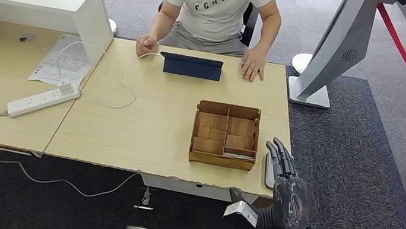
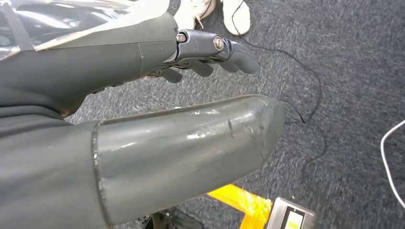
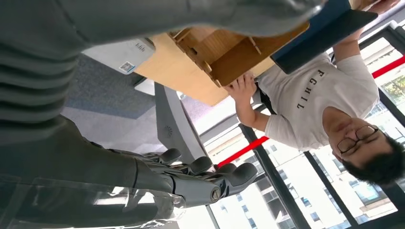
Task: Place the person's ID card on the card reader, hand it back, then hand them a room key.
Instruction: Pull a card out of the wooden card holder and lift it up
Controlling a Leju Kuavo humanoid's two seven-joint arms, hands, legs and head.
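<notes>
At the table's near right corner, the robot's right hand (image 1: 284,183) rises empty, fingers straight, spread and pointing toward the seated person (image 1: 218,9). Just beside it lies one flat grey card reader (image 1: 269,170), long axis running away from the robot. One wooden compartment box (image 1: 225,134) sits alongside. The left hand (image 2: 210,52) hangs over carpet, fingers apart, holding nothing.
</notes>
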